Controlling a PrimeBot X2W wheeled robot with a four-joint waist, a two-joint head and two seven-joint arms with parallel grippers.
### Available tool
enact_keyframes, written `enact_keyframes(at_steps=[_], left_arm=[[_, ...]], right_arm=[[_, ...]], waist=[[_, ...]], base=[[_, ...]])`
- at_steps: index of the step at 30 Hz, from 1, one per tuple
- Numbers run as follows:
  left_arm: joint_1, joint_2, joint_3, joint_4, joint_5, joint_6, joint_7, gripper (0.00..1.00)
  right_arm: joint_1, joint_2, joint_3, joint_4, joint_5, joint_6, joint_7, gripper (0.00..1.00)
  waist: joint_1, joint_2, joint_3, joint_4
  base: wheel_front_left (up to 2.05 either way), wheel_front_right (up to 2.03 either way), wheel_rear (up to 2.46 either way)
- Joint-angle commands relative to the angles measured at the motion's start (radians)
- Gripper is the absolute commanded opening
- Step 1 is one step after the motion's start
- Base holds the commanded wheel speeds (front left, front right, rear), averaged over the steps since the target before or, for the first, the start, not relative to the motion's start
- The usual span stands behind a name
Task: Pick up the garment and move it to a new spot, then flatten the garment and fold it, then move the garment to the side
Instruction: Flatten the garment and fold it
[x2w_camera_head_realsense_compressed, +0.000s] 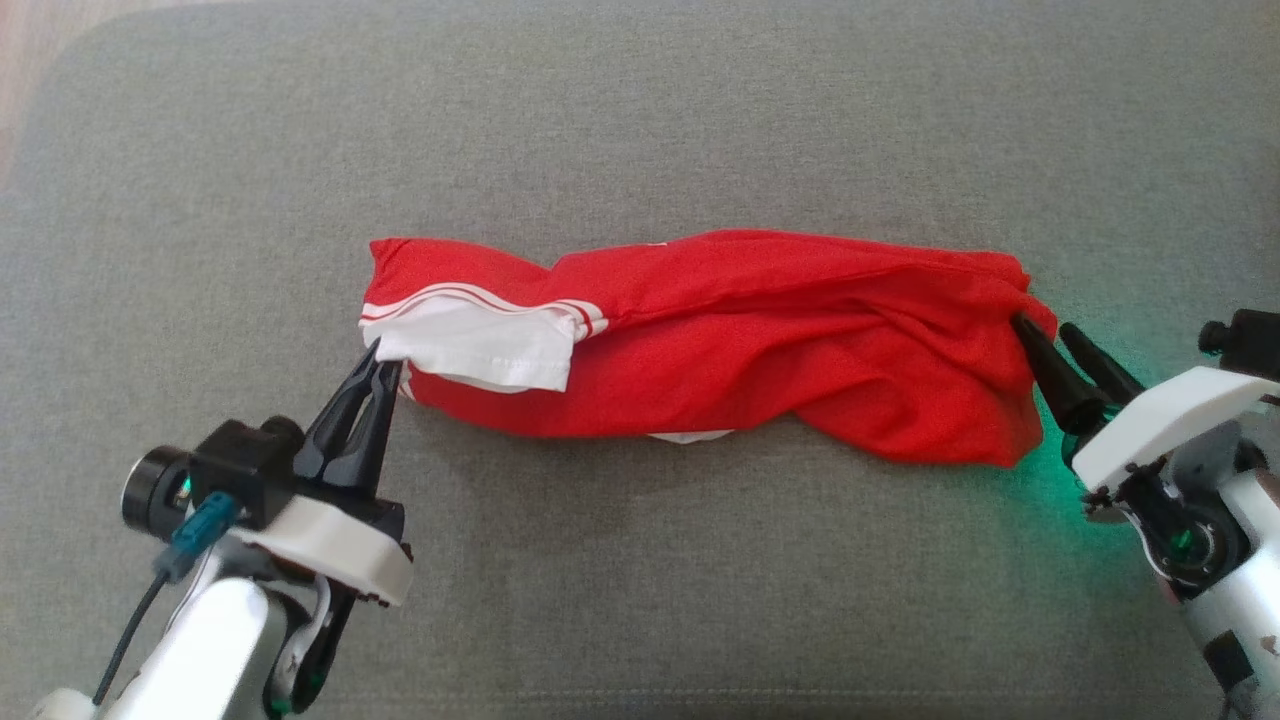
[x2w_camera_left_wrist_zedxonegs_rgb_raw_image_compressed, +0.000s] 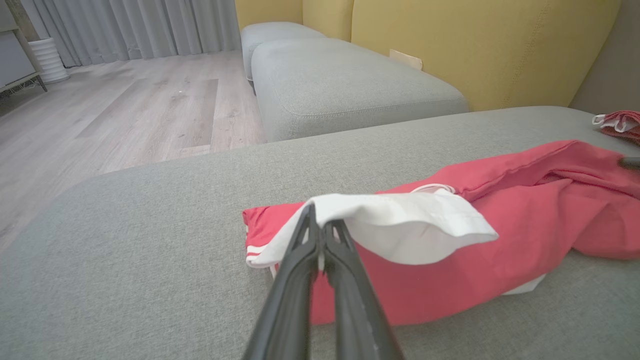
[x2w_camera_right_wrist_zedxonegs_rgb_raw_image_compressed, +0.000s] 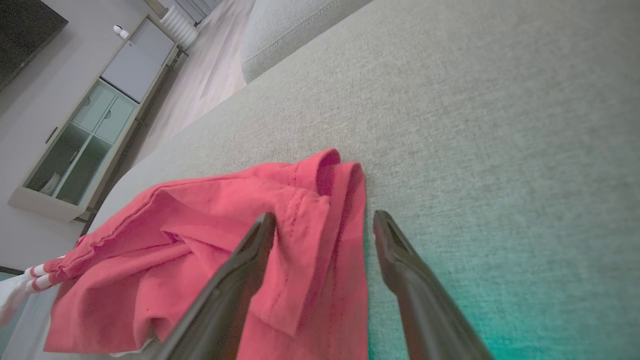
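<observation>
Item: one garment (x2w_camera_head_realsense_compressed: 760, 340), red with a white sleeve (x2w_camera_head_realsense_compressed: 480, 350) striped in red. It lies crumpled in a long band across the middle of the grey cushion (x2w_camera_head_realsense_compressed: 640, 580).
Left gripper (x2w_camera_head_realsense_compressed: 383, 362): clamped tight on the corner of the white sleeve at the garment's left end, with cloth pinched between the tips.
Right gripper (x2w_camera_head_realsense_compressed: 1042, 323): jaws spread, holding nothing. One finger is over the red hem at the garment's right end; the other is over bare cushion just beside it.
Cushion edges: a rounded far-left corner in the head view, with wood floor (x2w_camera_head_realsense_compressed: 25, 50) beyond it. A seam runs along the near edge at the bottom of that view.
Open room, far side: a broad bare stretch of cushion beyond the garment.
Open room, near side: a bare strip between the two arms.
Open room, left: the garment's left end lies well apart from the cushion's left edge.
Count, grippers: two.
Count, cloths: the garment, plus one small red-and-white cloth (x2w_camera_left_wrist_zedxonegs_rgb_raw_image_compressed: 619, 122) lying apart beyond its right end; what it is cannot be told.
Count, further cushions: two grey ones (x2w_camera_left_wrist_zedxonegs_rgb_raw_image_compressed: 350, 85) in a row past the floor gap, against a yellow backrest (x2w_camera_left_wrist_zedxonegs_rgb_raw_image_compressed: 480, 45).
Surroundings: grey curtain (x2w_camera_left_wrist_zedxonegs_rgb_raw_image_compressed: 140, 25); one glass-door cabinet (x2w_camera_right_wrist_zedxonegs_rgb_raw_image_compressed: 75, 150).
</observation>
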Motion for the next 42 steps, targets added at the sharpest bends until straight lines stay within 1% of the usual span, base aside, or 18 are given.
enact_keyframes(at_steps=[1, 4, 5, 6, 9, 12, 15, 16, 17, 18, 23, 25, 29, 33, 34, 35, 37, 42], left_arm=[[-0.041, 0.035, 0.038, -0.035, 0.007, 0.001, 0.002, 0.0], [-0.042, 0.038, 0.035, -0.035, 0.006, 0.002, 0.006, 0.0], [-0.042, 0.039, 0.034, -0.035, 0.006, 0.003, 0.007, 0.0], [-0.043, 0.039, 0.033, -0.036, 0.006, 0.002, 0.009, 0.0], [-0.046, 0.042, 0.031, -0.037, 0.004, 0.003, 0.012, 0.0], [-0.047, 0.045, 0.029, -0.037, 0.004, 0.004, 0.014, 0.0], [-0.046, 0.046, 0.026, -0.035, 0.003, 0.004, 0.016, 0.0], [-0.045, 0.046, 0.025, -0.035, 0.002, 0.005, 0.016, 0.0], [-0.044, 0.046, 0.025, -0.034, 0.001, 0.006, 0.015, 0.0], [-0.044, 0.046, 0.024, -0.033, 0.0, 0.006, 0.015, 0.0], [-0.053, 0.052, 0.026, -0.037, 0.001, 0.005, 0.009, 0.0], [-0.078, 0.064, 0.031, -0.047, 0.001, -0.007, 0.007, 0.0], [-0.196, 0.108, 0.055, -0.076, -0.004, -0.056, 0.032, 0.0], [-0.392, 0.159, 0.08, -0.1, -0.004, -0.118, 0.091, 0.0], [-0.454, 0.169, 0.082, -0.097, -0.002, -0.132, 0.108, 0.0], [-0.454, 0.169, 0.082, -0.097, -0.002, -0.132, 0.108, 0.0], [-0.578, 0.184, 0.073, -0.07, 0.003, -0.157, 0.141, 0.0], [-0.91, 0.184, 0.035, 0.094, 0.01, -0.185, 0.168, 0.0]], right_arm=[[-0.026, -0.026, 0.012, -0.031, 0.013, -0.001, -0.004, 0.96], [-0.033, -0.028, 0.021, -0.039, 0.065, -0.001, -0.008, 0.88], [-0.035, -0.028, 0.023, -0.044, 0.086, -0.001, -0.008, 0.8], [-0.036, -0.029, 0.024, -0.05, 0.106, -0.001, -0.008, 0.76], [-0.038, -0.04, 0.03, -0.069, 0.155, -0.001, -0.006, 0.47], [-0.037, -0.056, 0.041, -0.085, 0.186, -0.001, -0.007, 0.43], [-0.032, -0.069, 0.054, -0.096, 0.209, -0.001, -0.008, 0.31], [-0.031, -0.074, 0.059, -0.099, 0.214, -0.001, -0.009, 0.24], [-0.032, -0.078, 0.063, -0.102, 0.218, -0.001, -0.012, 0.08], [-0.033, -0.084, 0.07, -0.108, 0.216, -0.001, -0.017, 0.0], [-0.052, -0.121, 0.092, -0.145, 0.198, -0.001, -0.079, 0.0], [-0.071, -0.141, 0.095, -0.161, 0.18, -0.001, -0.117, 0.0], [-0.158, -0.181, 0.1, -0.201, 0.126, -0.001, -0.178, 0.0], [-0.318, -0.205, 0.105, -0.195, 0.036, -0.001, -0.195, 0.0], [-0.368, -0.204, 0.108, -0.184, 0.013, -0.001, -0.186, 0.0], [-0.368, -0.204, 0.108, -0.184, 0.013, -0.001, -0.186, 0.0], [-0.474, -0.192, 0.118, -0.15, -0.038, -0.001, -0.157, 0.0], [-0.758, -0.112, 0.128, 0.012, -0.168, -0.001, -0.103, 0.0]], waist=[[0.0, 0.0, 0.001, -0.001], [0.0, 0.0, 0.002, -0.001], [0.0, 0.0, 0.002, -0.001], [0.0, 0.0, 0.003, 0.0], [0.0, 0.0, 0.003, 0.002], [0.0, 0.0, 0.002, 0.004], [0.0, 0.0, -0.002, 0.005], [0.0, 0.0, -0.004, 0.005], [0.0, 0.0, -0.005, 0.005], [0.0, 0.0, -0.006, 0.006], [0.0, 0.0, -0.011, 0.005], [0.0, 0.0, -0.013, 0.004], [0.0, 0.0, -0.011, -0.005], [0.0, 0.0, 0.008, -0.023], [0.0, 0.0, 0.018, -0.027], [0.0, 0.0, 0.018, -0.027], [0.0, 0.0, 0.041, -0.038], [0.0, 0.0, 0.124, -0.065]], base=[[0.0, 0.0, 0.0], [0.0, 0.0, 0.0], [0.0, 0.0, 0.0], [0.0, 0.0, 0.0], [0.0, 0.0, 0.0], [0.0, 0.0, 0.0], [0.0, 0.0, 0.0], [0.0, 0.0, 0.0], [0.0, 0.0, 0.0], [0.0, 0.0, 0.0], [0.0, 0.0, 0.0], [0.0, 0.0, 0.0], [0.0, 0.0, 0.0], [0.0, 0.0, 0.0], [0.0, 0.0, 0.0], [0.0, 0.0, 0.0], [0.0, 0.0, 0.0], [0.0, 0.0, 0.0]])
